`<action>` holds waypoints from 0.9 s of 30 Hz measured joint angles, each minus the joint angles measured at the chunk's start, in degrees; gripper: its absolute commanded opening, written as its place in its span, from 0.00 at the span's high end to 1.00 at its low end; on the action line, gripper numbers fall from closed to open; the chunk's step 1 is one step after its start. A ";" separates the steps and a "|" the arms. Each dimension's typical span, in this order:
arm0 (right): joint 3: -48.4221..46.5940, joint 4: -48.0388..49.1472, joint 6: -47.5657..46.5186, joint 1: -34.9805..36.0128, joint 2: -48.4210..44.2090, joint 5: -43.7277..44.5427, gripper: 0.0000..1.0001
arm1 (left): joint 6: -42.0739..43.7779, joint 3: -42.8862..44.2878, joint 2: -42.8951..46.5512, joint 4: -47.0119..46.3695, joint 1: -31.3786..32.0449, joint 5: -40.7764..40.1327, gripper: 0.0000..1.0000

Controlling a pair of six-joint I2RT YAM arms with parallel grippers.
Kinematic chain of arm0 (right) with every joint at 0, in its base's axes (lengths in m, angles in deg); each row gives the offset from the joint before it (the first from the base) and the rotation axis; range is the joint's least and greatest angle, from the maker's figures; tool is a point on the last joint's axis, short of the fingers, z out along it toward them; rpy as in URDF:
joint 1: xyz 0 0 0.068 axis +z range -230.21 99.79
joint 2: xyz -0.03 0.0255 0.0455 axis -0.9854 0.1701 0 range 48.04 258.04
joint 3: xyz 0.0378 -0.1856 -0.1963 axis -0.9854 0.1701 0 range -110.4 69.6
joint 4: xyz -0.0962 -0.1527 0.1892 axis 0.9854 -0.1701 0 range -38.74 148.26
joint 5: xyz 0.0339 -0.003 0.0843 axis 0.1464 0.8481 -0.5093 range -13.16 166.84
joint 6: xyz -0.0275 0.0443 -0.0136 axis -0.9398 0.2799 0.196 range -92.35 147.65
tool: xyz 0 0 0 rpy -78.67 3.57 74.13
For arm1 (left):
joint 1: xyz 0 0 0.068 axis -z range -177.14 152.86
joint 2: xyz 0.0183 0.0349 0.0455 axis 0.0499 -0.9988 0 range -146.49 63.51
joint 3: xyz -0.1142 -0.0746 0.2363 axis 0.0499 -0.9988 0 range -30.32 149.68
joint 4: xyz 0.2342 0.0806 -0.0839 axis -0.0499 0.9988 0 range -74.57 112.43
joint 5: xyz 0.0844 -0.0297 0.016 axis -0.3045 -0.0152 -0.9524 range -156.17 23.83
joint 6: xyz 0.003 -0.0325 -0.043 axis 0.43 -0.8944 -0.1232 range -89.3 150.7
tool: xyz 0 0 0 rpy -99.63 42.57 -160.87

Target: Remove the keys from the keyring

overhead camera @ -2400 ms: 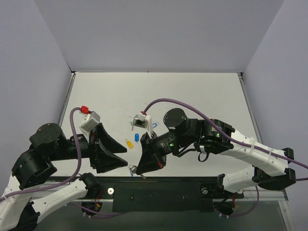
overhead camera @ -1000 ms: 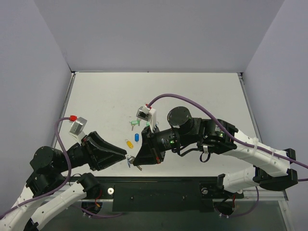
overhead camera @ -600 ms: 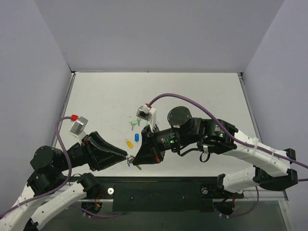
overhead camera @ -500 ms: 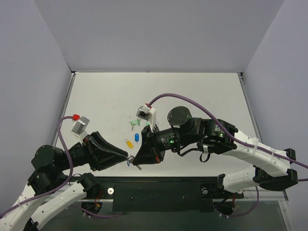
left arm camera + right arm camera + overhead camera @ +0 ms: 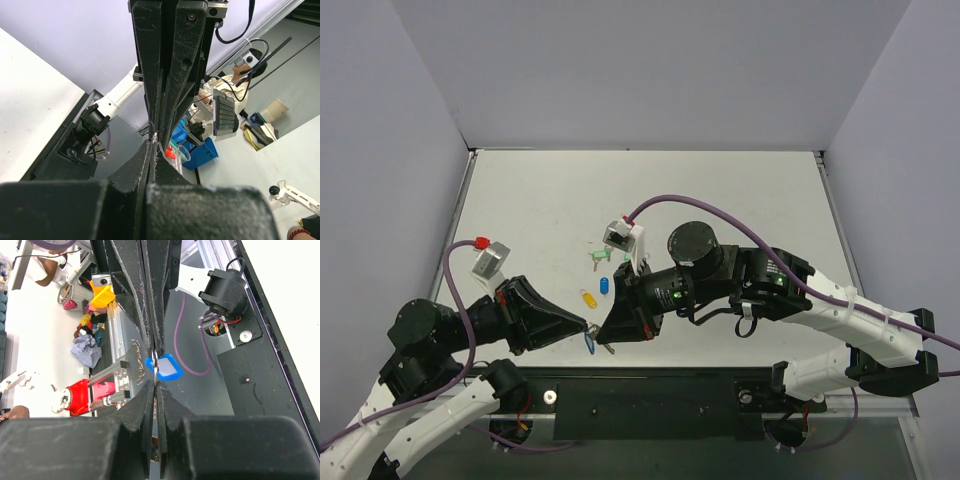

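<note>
Black jaws of the right gripper (image 5: 156, 385) pressed fully together, tips nipped on a key of the keyring (image 5: 164, 367). Light-blue tag with white label window hanging just beside those tips.

Left gripper (image 5: 156, 351) nose to nose with the right, jaws likewise fully closed, tips touching the keyring's loop from the opposite side. Actual hold on the loop not discernible.

Key seen edge-on between the right fingers in the right wrist view, another key beside them. Part of a key visible under the right tips from above.

Keyring held in the air, off the table (image 5: 720, 190), above its near part between the two arms.

Lying on the table beyond the tips: yellow tag (image 5: 587, 297), darker blue tag (image 5: 603, 284) just beside it, green tag (image 5: 597, 258) farther back.
</note>
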State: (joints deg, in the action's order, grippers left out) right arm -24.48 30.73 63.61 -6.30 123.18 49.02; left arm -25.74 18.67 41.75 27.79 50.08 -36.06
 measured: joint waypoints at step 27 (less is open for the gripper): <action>0.00 -4.98 -0.15 0.07 0.94 -5.60 1.00 | 19.30 13.35 -11.08 21.59 0.00 13.16 1.00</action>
State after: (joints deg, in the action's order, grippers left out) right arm -24.48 25.75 63.46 -6.23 124.12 43.43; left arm -6.45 32.02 30.67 49.39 50.08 -22.90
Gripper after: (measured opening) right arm 0.006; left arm 0.016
